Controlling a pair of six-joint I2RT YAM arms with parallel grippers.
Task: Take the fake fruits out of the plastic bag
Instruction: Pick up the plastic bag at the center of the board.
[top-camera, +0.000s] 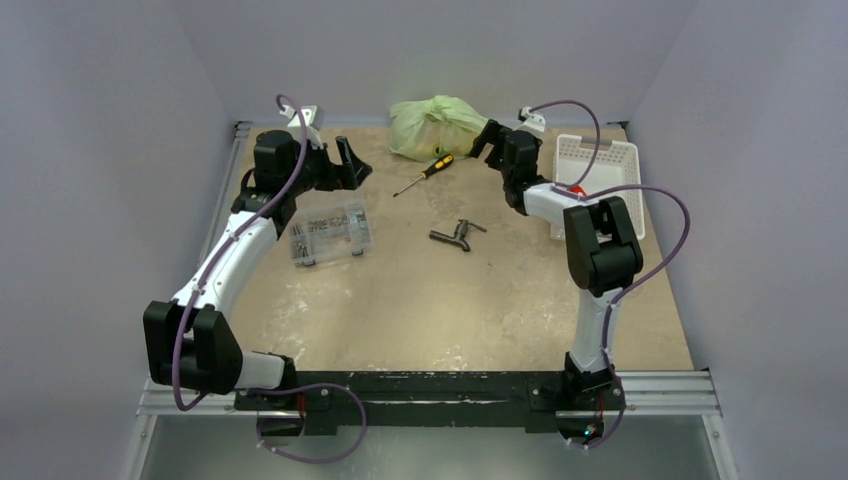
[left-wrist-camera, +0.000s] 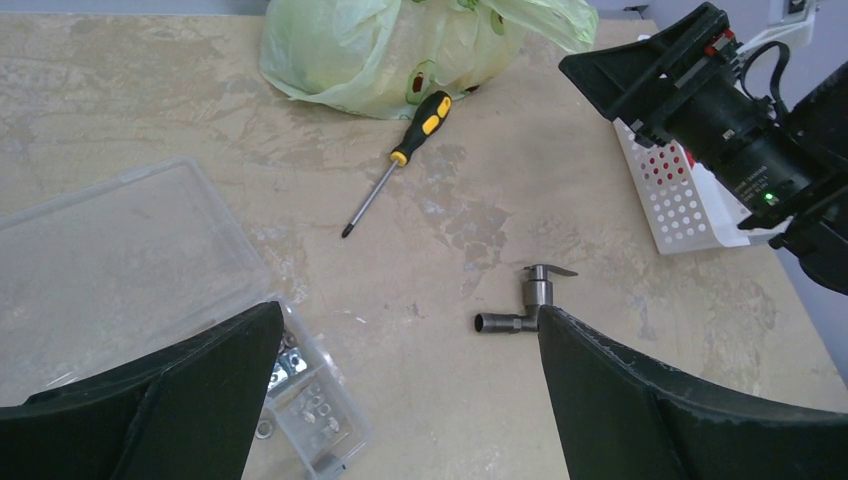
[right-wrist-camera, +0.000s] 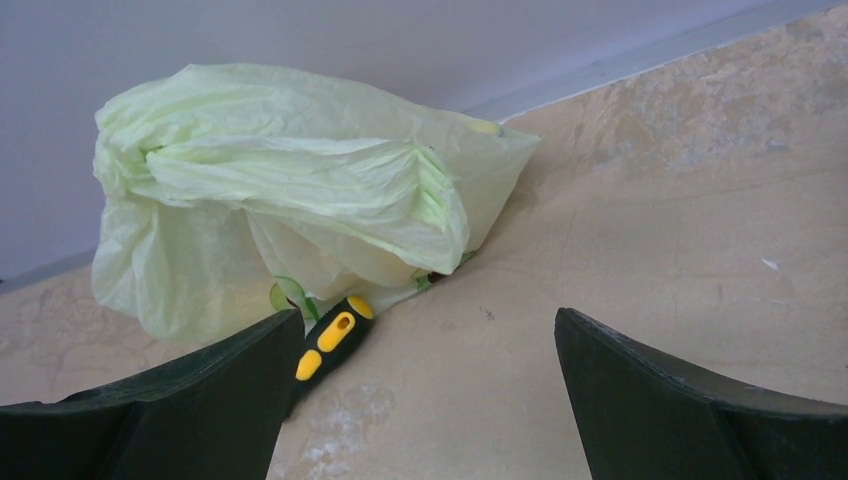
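Observation:
The pale yellow-green plastic bag lies bunched and closed at the back middle of the table; the left wrist view has it at the top, and the right wrist view shows it close ahead. The fake fruits are hidden inside it. My right gripper hovers just right of the bag, open and empty. Further to the left of the bag, my left gripper is open with nothing between its fingers.
A yellow-and-black screwdriver lies against the bag's front edge. A metal tap fitting sits mid-table. A clear parts box lies under the left arm. A white slotted basket stands at the right.

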